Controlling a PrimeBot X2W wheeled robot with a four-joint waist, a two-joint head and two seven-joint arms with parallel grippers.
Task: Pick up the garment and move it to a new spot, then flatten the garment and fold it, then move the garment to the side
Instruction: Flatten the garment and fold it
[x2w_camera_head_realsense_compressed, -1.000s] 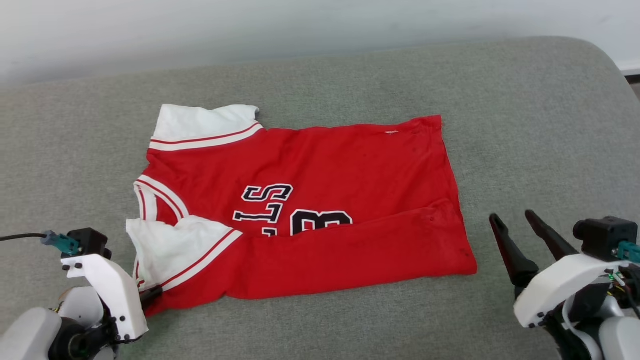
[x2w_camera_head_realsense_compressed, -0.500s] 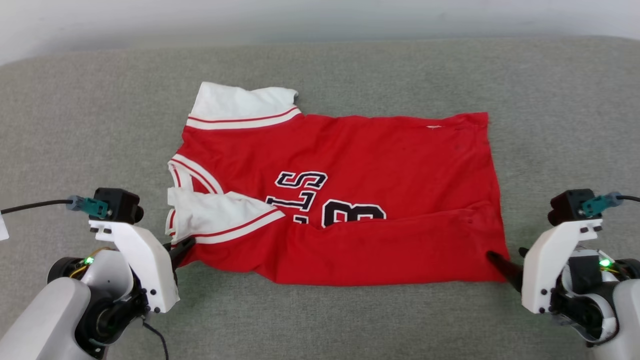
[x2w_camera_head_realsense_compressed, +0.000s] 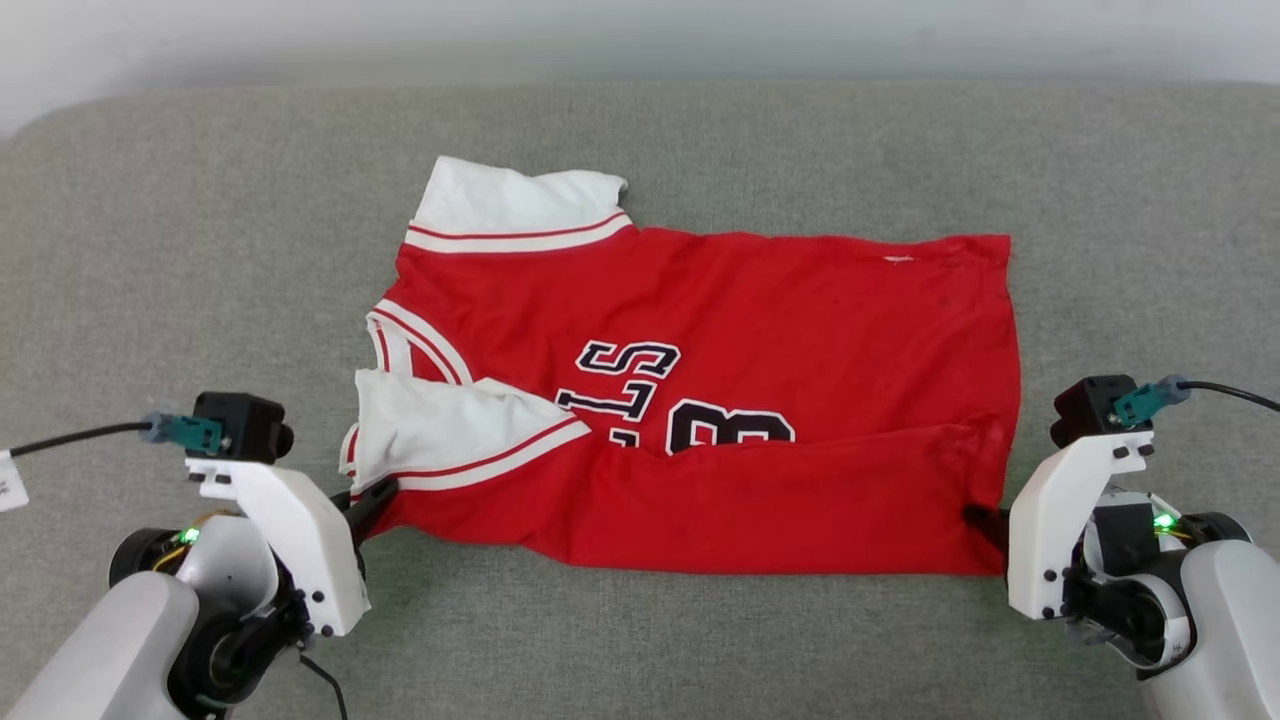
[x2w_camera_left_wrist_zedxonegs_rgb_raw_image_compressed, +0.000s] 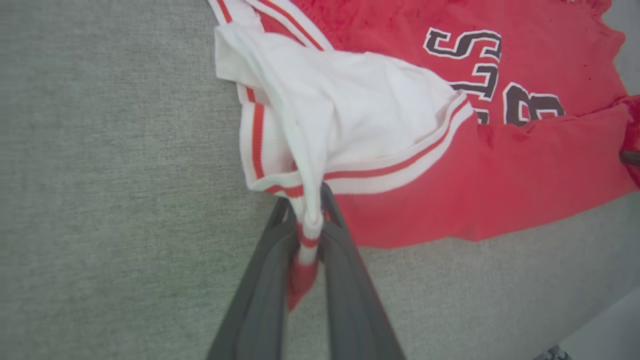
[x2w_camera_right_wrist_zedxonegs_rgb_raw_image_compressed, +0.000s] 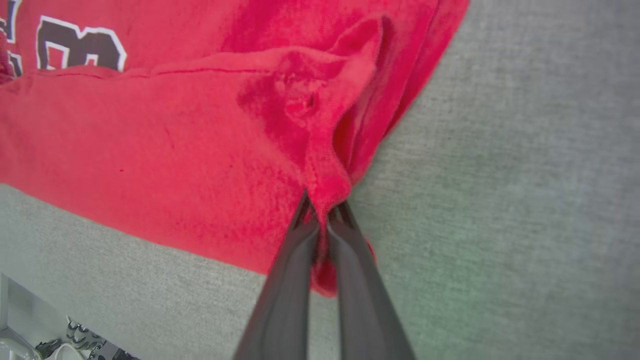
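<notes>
On the chest of the red jersey we read black, white-outlined lettering: an "S" and, just beside it, what looks like an "L", both lying sideways in the head view. Next to them stands a large numeral, apparently a 3, partly covered by a folded-over flap of the same fabric. A small white mark near the hem is too small to read.
</notes>
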